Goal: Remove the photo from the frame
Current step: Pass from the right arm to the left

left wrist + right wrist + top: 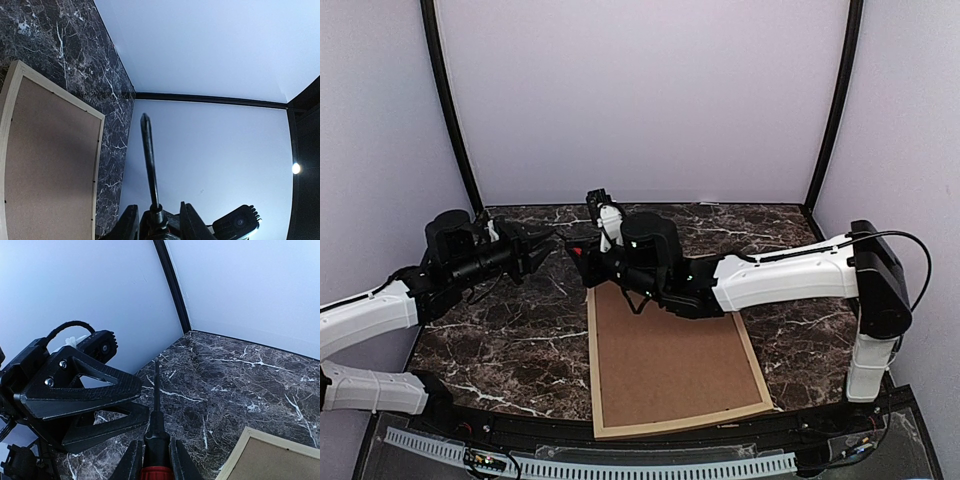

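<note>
Frame [680, 420] lies face down on the counter [490, 340], right of the middle, one short end at the near edge. Its long axis runs from the near edge toward the far edge with a slight lean. A brown backing board [670, 360] fills it, so the photo is not visible. Most likely it sits under that board, not yet out.

Right arm [790, 275] reaches in from the right edge and crosses the frame's far end. Right jaws are pressed onto the red-and-black handle of a screwdriver [156, 442]. The shaft points at the counter's far-left corner, away from the frame. In the right wrist view the frame's far-left corner sits just near-right of those jaws.

Left arm [370, 310] comes in from the left edge. Left jaws stand beside the same screwdriver, about where shaft meets handle. They are partly spread, with nothing between them. Reads as a handover, a guess only.

Key relation: the frame lies near-right of both sets of jaws and looks lower than them, and the tool tip is aimed away from it. Right arm is nearer, over the far end. Left jaws are off the frame's left long side.

Next move probably needs the tip swung back and down to the board's edge to free the board first. Risk: the tip slips and gouges the board or the print beneath.
</note>
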Controlling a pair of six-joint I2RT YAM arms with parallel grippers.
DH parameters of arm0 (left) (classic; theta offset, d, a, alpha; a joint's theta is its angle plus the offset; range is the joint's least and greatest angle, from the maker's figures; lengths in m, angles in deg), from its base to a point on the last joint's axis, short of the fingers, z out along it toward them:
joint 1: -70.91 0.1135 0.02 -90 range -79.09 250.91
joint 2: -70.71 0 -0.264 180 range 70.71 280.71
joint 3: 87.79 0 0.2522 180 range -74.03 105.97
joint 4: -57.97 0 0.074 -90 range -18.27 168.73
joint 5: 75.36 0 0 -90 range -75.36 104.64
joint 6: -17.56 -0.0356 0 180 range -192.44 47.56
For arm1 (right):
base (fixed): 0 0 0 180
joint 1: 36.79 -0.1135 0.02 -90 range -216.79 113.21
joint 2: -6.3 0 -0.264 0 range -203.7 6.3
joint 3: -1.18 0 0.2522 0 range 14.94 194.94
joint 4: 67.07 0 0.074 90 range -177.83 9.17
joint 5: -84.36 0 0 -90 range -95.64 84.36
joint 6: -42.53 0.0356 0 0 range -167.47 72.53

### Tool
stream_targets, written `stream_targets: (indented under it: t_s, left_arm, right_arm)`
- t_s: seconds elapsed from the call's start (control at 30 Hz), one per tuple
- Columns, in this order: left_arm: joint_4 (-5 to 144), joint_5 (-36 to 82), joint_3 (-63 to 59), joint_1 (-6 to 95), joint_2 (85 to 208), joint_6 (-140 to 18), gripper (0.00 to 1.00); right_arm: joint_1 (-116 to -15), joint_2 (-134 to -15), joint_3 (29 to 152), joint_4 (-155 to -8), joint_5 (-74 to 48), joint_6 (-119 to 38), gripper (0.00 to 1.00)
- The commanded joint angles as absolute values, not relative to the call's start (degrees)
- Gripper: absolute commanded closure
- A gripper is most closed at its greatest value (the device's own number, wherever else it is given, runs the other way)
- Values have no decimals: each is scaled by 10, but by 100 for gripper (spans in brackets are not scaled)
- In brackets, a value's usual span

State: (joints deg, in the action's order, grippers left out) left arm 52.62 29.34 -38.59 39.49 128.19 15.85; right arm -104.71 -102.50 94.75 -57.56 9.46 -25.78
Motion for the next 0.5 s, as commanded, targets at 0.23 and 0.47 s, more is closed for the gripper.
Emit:
stream_targets:
  t_s: [0.23,0.47]
  left_arm:
    - [466,260,-404,391,1288,151,72]
    - [448,273,-405,391,1317,153,84]
  right_arm:
    - [-1062,-1029,965,-552,82,-274,100]
    - [-1065,-1035,966,-551,76,-277,100]
